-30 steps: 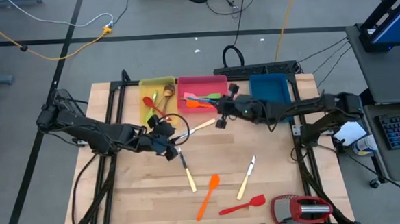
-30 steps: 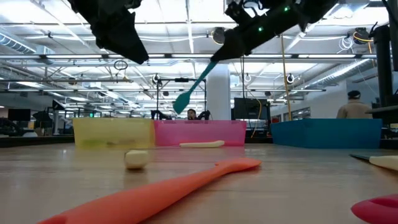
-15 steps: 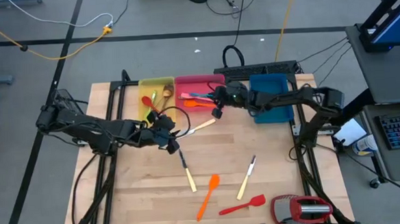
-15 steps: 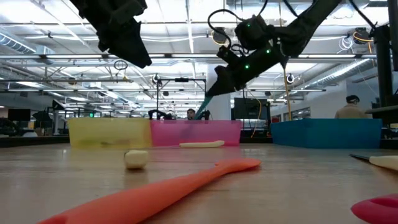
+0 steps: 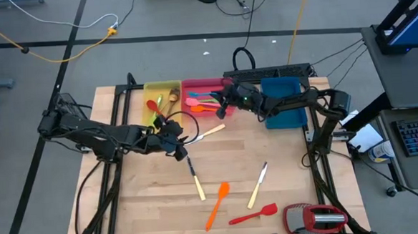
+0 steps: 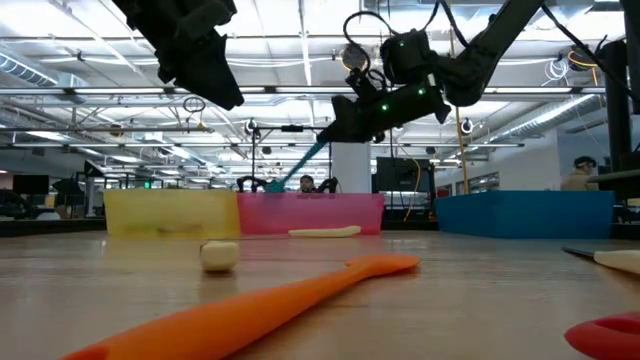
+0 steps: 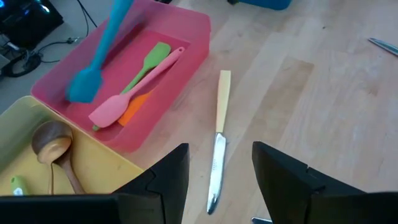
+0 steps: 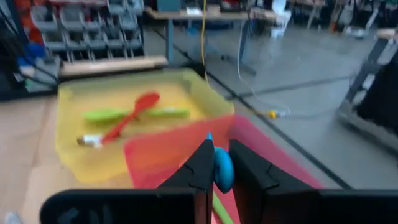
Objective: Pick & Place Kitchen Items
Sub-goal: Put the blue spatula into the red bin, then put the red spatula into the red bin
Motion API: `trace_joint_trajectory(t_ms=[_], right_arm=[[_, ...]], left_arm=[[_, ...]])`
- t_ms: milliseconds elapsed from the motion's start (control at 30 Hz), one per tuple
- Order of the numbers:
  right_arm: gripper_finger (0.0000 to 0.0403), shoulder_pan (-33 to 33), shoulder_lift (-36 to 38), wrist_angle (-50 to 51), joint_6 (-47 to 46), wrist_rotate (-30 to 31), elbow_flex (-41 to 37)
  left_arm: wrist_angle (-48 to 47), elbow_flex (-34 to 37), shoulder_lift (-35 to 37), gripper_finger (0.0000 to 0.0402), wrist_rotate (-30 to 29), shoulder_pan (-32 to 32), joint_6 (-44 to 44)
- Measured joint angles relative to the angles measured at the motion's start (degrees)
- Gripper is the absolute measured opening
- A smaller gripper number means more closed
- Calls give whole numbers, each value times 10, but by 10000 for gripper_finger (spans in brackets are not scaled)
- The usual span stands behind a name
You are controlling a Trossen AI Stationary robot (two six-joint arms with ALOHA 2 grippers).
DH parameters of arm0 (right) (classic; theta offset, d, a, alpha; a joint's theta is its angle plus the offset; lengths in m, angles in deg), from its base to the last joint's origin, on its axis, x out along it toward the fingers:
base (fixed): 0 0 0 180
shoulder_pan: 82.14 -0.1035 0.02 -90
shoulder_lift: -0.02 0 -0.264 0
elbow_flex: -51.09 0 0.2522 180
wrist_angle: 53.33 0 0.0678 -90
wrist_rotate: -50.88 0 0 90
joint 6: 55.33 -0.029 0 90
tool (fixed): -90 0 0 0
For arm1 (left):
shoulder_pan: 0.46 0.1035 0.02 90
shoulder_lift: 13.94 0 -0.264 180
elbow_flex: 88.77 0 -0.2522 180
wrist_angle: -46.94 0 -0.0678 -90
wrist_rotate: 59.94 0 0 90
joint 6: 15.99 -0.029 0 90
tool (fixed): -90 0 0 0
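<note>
My right gripper (image 5: 221, 110) hovers at the pink tray's (image 5: 229, 82) right end, shut on a blue spatula (image 6: 300, 160). The spatula's head (image 7: 84, 87) dips inside the tray, over a pink spatula (image 7: 134, 93), a green one (image 7: 148, 61) and an orange one. My left gripper (image 5: 174, 143) hangs open above the table, near a cream-handled knife (image 7: 217, 149). Beside the pink tray, the yellow tray (image 5: 163, 86) holds a red spoon (image 8: 130, 112) and a wooden spoon (image 7: 53, 140). My right gripper pinches the free end of the blue spatula's handle (image 8: 222, 169) between its two fingers. The fingers come about level from the table's right side. The spatula slants down and away from them, its head inside the pink tray; whether the head touches anything, I cannot tell.
On the table's near half lie a cream-handled knife (image 5: 196, 181), an orange spatula (image 5: 217, 202), another knife (image 5: 257, 185) and a red spatula (image 5: 253, 213). A red-and-silver gadget (image 5: 314, 217) sits at the near right corner. A blue tray (image 5: 281, 93) stands at the far right.
My right gripper has moved down and toward the table's far left, to the pink tray, carrying the blue spatula. The spatula has gone from hanging high above the table to slanting with its head lowered into the tray.
</note>
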Motion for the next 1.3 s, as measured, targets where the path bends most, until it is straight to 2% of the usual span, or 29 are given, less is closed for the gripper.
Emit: trace_joint_trajectory(t_ms=[233,400,500,733,933,1133,1300], right_arm=[[29,15,-1,56,-64,0,0],[28,16,-32,40,-101,-77,0],[32,14,-57,9,-111,-83,0],[57,16,-93,-7,-128,-79,0],[90,16,-90,8,-90,-24,0],[130,16,-89,-8,-53,-23,0],[144,10,-77,-4,-45,-23,0]], left_arm=[[0,0,0,182,0,0,0],[0,0,0,182,0,0,4],[1,0,0,182,0,0,8],[1,0,0,182,1,0,16],[1,0,0,182,1,0,16],[1,0,0,182,1,0,16],[0,0,0,182,2,0,16]])
